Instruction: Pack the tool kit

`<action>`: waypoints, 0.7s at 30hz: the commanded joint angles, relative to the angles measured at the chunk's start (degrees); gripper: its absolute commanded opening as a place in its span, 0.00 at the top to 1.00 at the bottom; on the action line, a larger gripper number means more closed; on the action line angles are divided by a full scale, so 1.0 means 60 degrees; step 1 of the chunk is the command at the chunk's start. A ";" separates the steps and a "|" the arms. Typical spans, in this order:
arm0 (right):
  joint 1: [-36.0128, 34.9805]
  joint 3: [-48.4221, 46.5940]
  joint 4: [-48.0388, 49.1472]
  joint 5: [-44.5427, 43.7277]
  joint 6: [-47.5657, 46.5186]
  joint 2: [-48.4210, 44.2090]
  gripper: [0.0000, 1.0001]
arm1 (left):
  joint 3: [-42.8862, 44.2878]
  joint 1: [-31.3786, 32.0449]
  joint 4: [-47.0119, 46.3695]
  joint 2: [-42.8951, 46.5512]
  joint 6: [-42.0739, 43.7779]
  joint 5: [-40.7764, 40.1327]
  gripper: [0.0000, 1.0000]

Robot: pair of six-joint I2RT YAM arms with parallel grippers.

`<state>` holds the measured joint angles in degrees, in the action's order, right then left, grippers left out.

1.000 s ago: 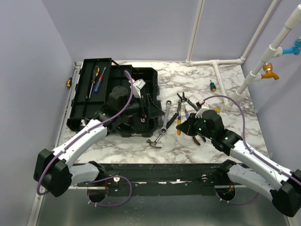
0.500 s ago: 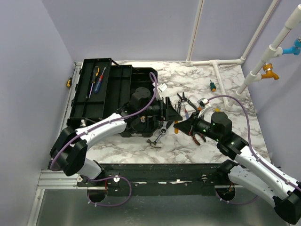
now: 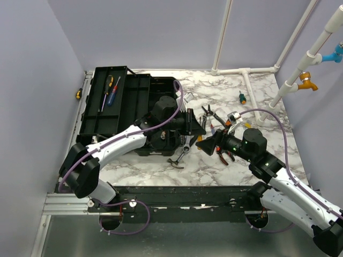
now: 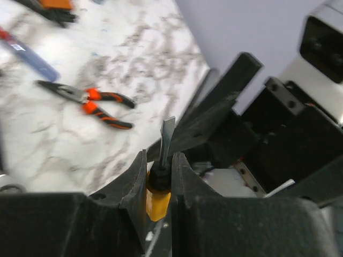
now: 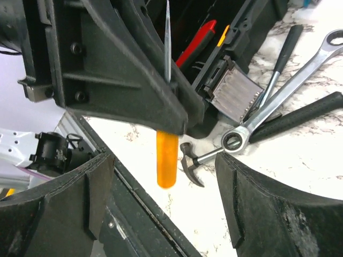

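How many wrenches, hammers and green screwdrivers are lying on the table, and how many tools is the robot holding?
Wrench: 1
Hammer: 1
Green screwdriver: 1
Held tool: 1, the orange-handled screwdriver in the left gripper
Total: 4

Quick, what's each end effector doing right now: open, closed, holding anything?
Left end effector: closed on the orange-handled screwdriver.
Right end effector: open, holding nothing.
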<state>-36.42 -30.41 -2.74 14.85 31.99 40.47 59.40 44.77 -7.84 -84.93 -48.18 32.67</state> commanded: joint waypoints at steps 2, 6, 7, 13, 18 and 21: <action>-0.0022 -0.0021 -0.0381 -0.0986 -0.0050 -0.0464 0.17 | 0.2205 -0.0102 0.4748 0.0657 0.2821 -0.2941 1.00; -0.0024 0.0076 -0.0588 -0.1409 -0.0151 -0.0885 0.18 | 0.3831 -0.0541 0.7838 0.0482 0.4028 -0.5512 1.00; -0.0023 0.0099 -0.0629 -0.1473 -0.0158 -0.0988 0.18 | 0.4140 -0.0623 0.8551 0.0399 0.4208 -0.6345 1.00; -0.0025 0.0330 -0.0642 -0.1614 -0.0017 -0.1222 0.19 | 0.5283 -0.1380 1.0502 -0.0245 0.4612 -0.9806 1.00; -0.0024 0.0353 -0.0576 -0.1540 0.0059 -0.1083 0.19 | 0.5643 -0.1804 1.1095 -0.1113 0.4814 -1.1745 1.00; -0.0023 0.0349 -0.0568 -0.1559 0.0039 -0.1027 0.19 | 0.5803 -0.2079 1.1281 -0.1714 0.5141 -1.2598 1.00</action>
<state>-36.40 -28.80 -6.04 6.85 32.10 34.20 92.33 34.04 53.43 -90.56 -21.10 -28.53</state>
